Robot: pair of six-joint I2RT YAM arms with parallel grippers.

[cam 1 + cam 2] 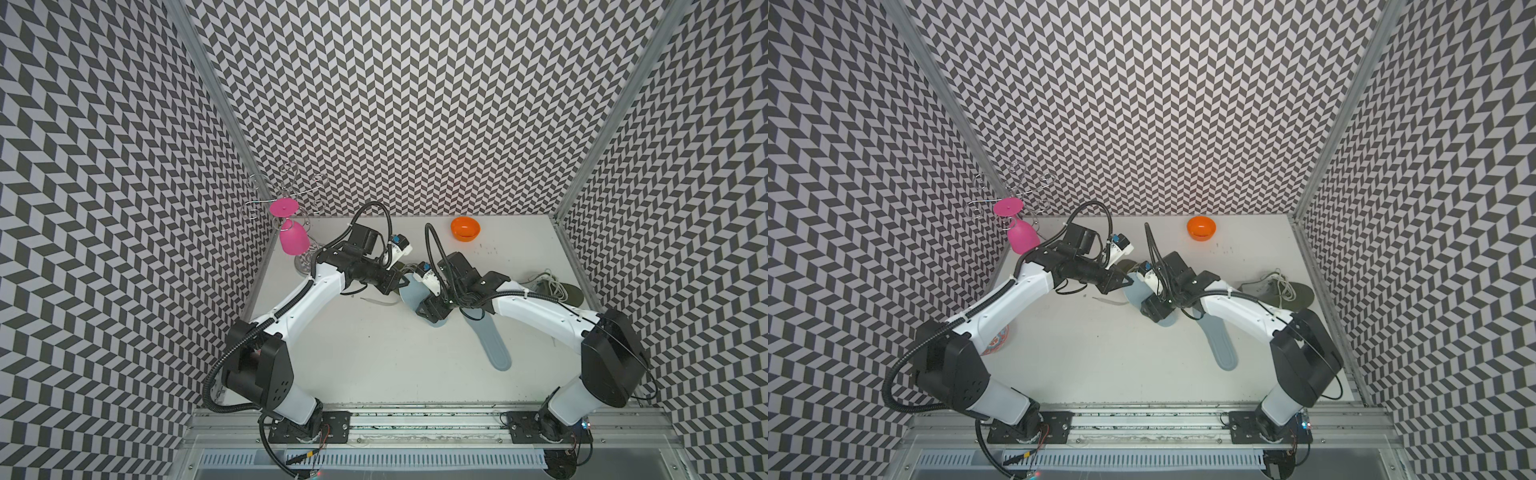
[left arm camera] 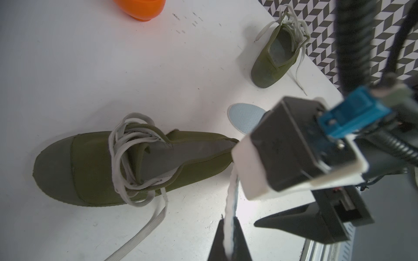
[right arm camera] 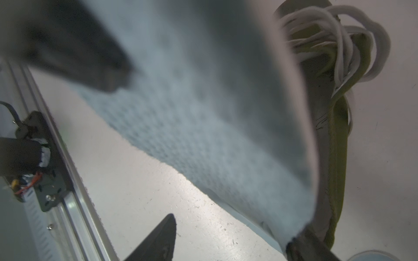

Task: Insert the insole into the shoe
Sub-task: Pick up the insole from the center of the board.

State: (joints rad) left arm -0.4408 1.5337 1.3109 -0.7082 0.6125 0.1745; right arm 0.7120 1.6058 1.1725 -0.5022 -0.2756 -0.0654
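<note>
Two grippers meet at the centre of both top views: the left gripper [image 2: 228, 237] pinches an edge of the pale-blue insole [image 1: 409, 293], while the right gripper [image 3: 147, 146] stands spread around it, beside the heel of the green shoe [image 2: 95, 167].

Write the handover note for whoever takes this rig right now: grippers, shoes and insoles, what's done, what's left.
Left gripper: shut on the edge of the grey-blue insole, held above the table beside the near olive shoe.
Right gripper: open, jaws spread around that insole, not gripping it.
Second insole lies flat on the table; second olive shoe sits by the right edge.
Done: insole picked up, in the left gripper alone.
Left: feed it into the near shoe's opening and seat it.
</note>
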